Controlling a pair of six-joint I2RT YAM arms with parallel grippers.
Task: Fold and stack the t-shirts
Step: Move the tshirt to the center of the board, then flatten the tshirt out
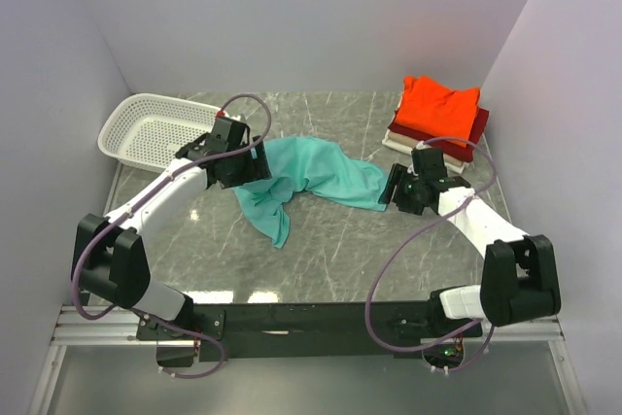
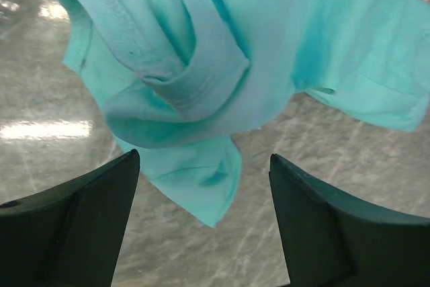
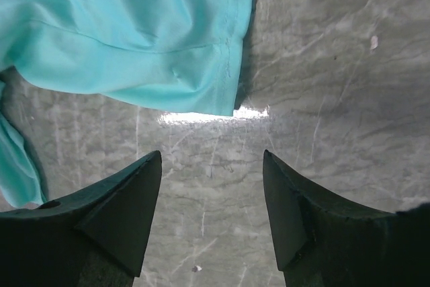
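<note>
Honestly, the teal t-shirt (image 1: 311,177) was the main thing in the way. It sprawled across the middle of the table (image 1: 340,259) like a soft barrier between both arms. The near strip of marble in front of it was bare, so there was easy passage there. The white basket (image 1: 146,128) hogged the far left corner and the stack of folded shirts (image 1: 437,114) the far right. The walls (image 1: 292,17) boxed in three sides.

The white-shelled left arm (image 1: 160,191) and the matching right arm (image 1: 476,221) are carrying black joint blocks. A thin mauve cable (image 1: 245,96) is running along each one. The left gripper (image 2: 203,156) and the right gripper (image 3: 211,152) are showing dark, matte, wedge-shaped fingers (image 3: 114,213).
</note>
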